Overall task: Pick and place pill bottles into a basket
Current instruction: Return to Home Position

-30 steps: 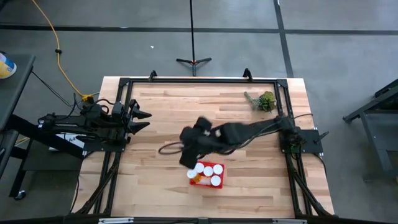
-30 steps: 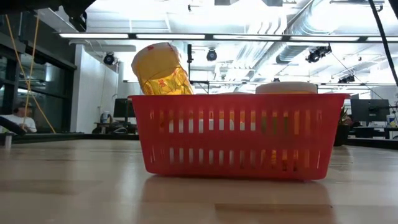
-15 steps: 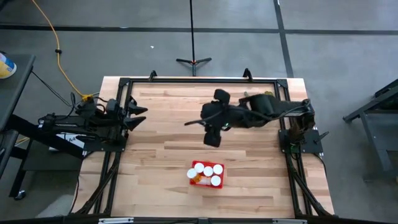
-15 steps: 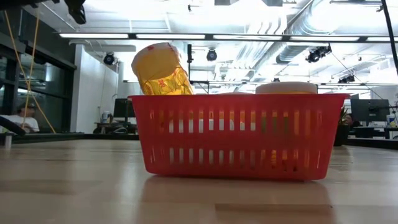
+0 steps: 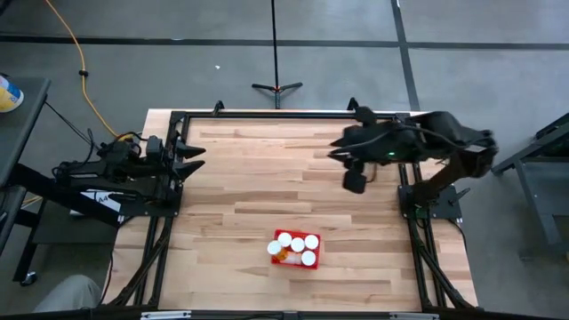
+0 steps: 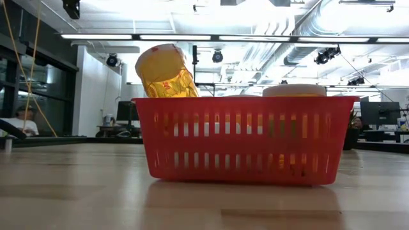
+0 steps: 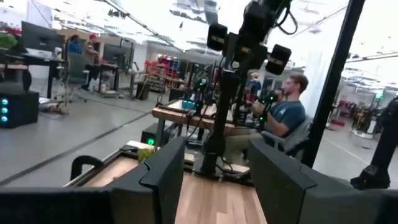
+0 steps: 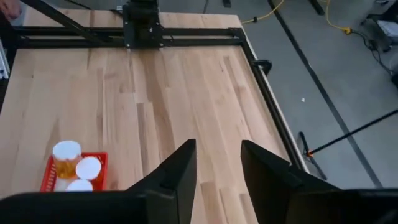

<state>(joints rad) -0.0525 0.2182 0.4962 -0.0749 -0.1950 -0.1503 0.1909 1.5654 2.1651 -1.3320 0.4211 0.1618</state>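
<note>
table (image 5: 240, 187): pale wood planks | on it: basket (image 6: 243, 137), red, upright

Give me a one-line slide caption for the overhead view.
Pill bottles in the red basket; right claw open above the table, left claw open at its edge.

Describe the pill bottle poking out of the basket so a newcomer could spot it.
On the wooden table, find the red basket, the only red thing there. In the low view, one orange pill bottle at its left end leans and pokes well above the rim. The others sit lower, with only a white cap at rim level.
</note>
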